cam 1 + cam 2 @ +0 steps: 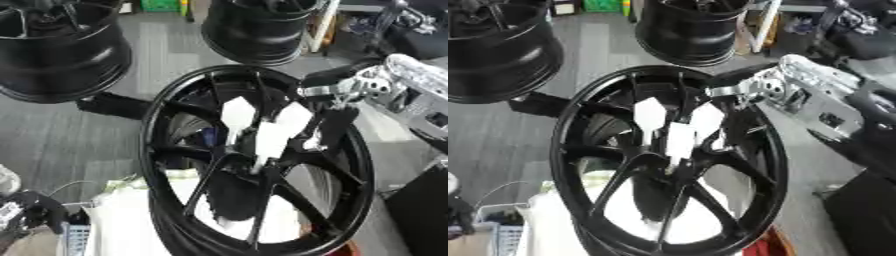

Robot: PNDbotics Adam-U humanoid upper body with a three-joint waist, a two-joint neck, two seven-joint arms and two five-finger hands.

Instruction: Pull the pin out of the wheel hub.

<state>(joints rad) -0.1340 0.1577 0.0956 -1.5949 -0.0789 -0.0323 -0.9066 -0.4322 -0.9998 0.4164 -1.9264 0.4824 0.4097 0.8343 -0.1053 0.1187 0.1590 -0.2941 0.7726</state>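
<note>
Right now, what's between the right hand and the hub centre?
In the left eye view, white pins stand between the right hand and the hub centre; nothing else.

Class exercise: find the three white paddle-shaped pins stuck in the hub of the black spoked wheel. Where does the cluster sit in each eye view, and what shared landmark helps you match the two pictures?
Left eye view: the three white paddle-shaped pins sit just right of centre, at mid-height.
Right eye view: the same cluster sits at centre, further left in the picture.
Shared landmark: the right robot hand with its silver wrist, just right of the pins, over the black spoked wheel.
</note>
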